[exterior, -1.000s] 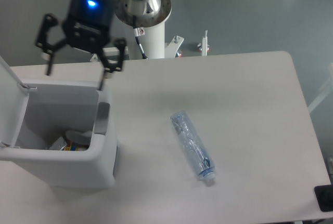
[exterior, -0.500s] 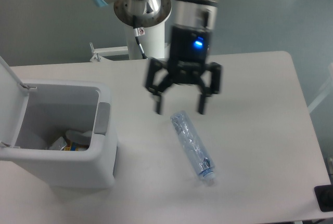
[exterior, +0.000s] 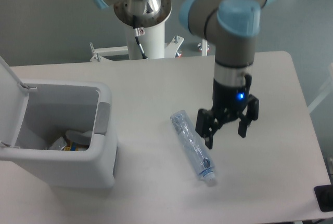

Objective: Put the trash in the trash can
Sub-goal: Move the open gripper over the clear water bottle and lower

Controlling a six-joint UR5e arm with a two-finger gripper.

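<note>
Single fixed view, looking down on the white desk (exterior: 156, 78).

End effector (exterior: 225, 137): fingers spread apart, nothing between them. It hangs right of centre of the desk, fingers pointing down, blue indicator light lit on its body. The finger (exterior: 209, 140) on the bottle side shows just beside the lower half of the bottle; it does not touch the bottle, but I cannot tell whether it touches the desk surface. The other finger is further toward the right edge, clear of the bottle.

Crushed bottle (exterior: 192, 146): clear, bluish plastic, lying flat on the desk near the middle, slightly toward the front edge. It lies diagonally, cap end pointing to the front right corner, base end pointing back toward the far left. Not gripped.

Trash can (exterior: 106, 146): white, boxy, rounded corners, at the front left corner of the desk, well apart from the bottle. Lid (exterior: 9, 99) flipped open and standing up at the left side. Grey tab (exterior: 102, 118) on the rim facing the bottle. Inside, at the bottom, some colourful scraps (exterior: 70, 142) show; details too small to tell.

Arm base (exterior: 141, 11): white pedestal with metal flange behind the far edge of the desk. A dark object (exterior: 324, 198) shows at the front right corner, cut off by the frame.
</note>
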